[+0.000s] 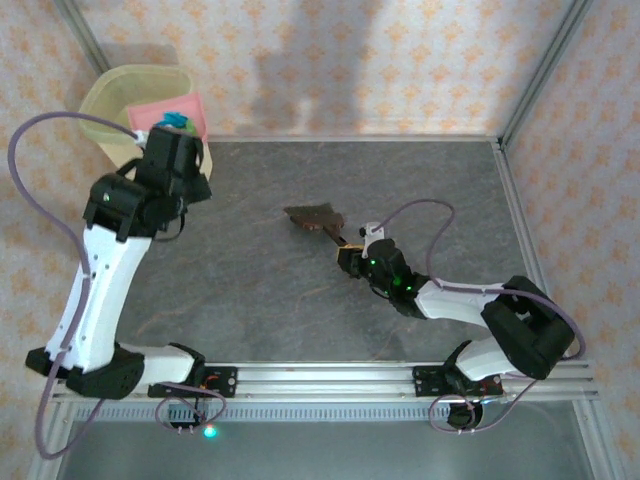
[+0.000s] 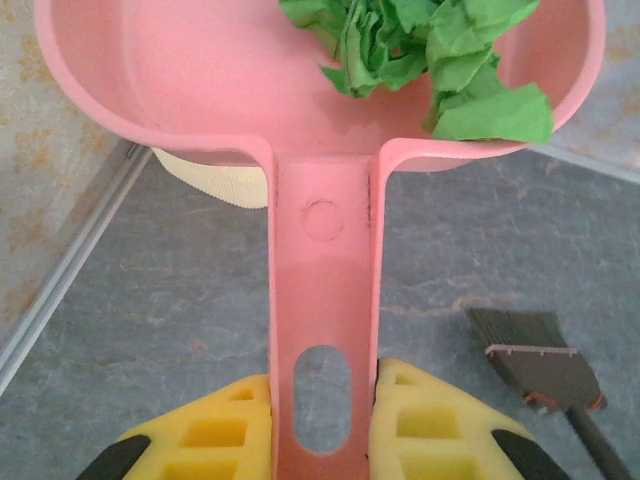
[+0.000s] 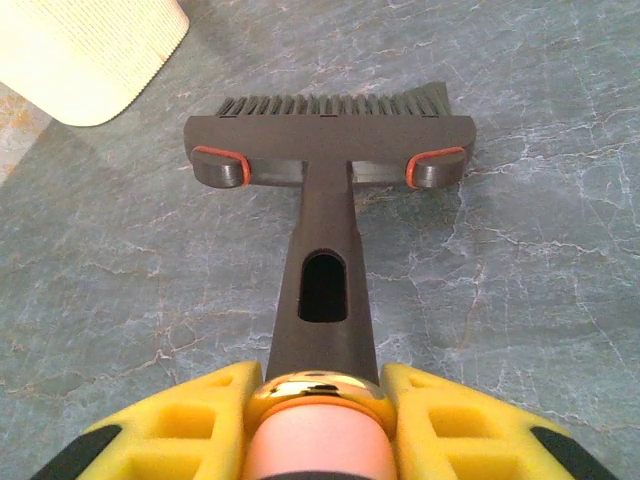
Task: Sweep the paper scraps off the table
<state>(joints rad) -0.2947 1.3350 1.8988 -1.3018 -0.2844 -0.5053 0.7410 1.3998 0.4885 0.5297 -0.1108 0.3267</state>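
My left gripper is shut on the handle of a pink dustpan, held up at the table's far left corner. Crumpled green paper scraps lie in the pan, and a teal scrap shows on it from above. My right gripper is shut on the handle of a dark grey brush. The bristles rest on the grey stone-patterned table near its middle. No loose scraps show on the table surface.
A pale yellow bin stands at the far left corner, partly under the dustpan; its ribbed rim shows below the pan. Aluminium rails and patterned walls border the table.
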